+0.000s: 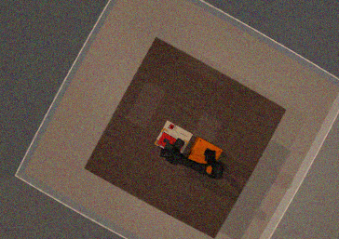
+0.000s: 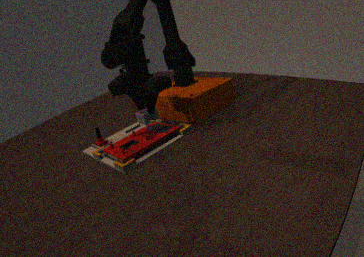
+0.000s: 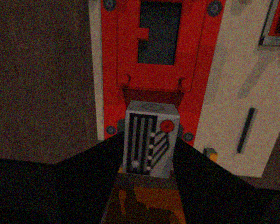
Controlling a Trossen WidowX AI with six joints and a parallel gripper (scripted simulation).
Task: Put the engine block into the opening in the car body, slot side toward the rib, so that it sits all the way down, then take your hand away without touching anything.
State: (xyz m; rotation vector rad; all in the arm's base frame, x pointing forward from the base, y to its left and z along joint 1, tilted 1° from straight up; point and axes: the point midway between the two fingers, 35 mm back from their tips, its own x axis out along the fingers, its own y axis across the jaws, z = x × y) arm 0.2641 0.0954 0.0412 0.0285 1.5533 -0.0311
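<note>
- The gripper [image 3: 148, 150] is clamped on the engine block [image 3: 150, 137], dark fingers pressing both its sides.
- The block sits at the near end of the red car body [image 3: 157, 75], short of the dark opening [image 3: 159, 32].
- Gripping by the sides leaves its underside free to drop in.
- A small rib notch shows on the opening's left edge.
</note>
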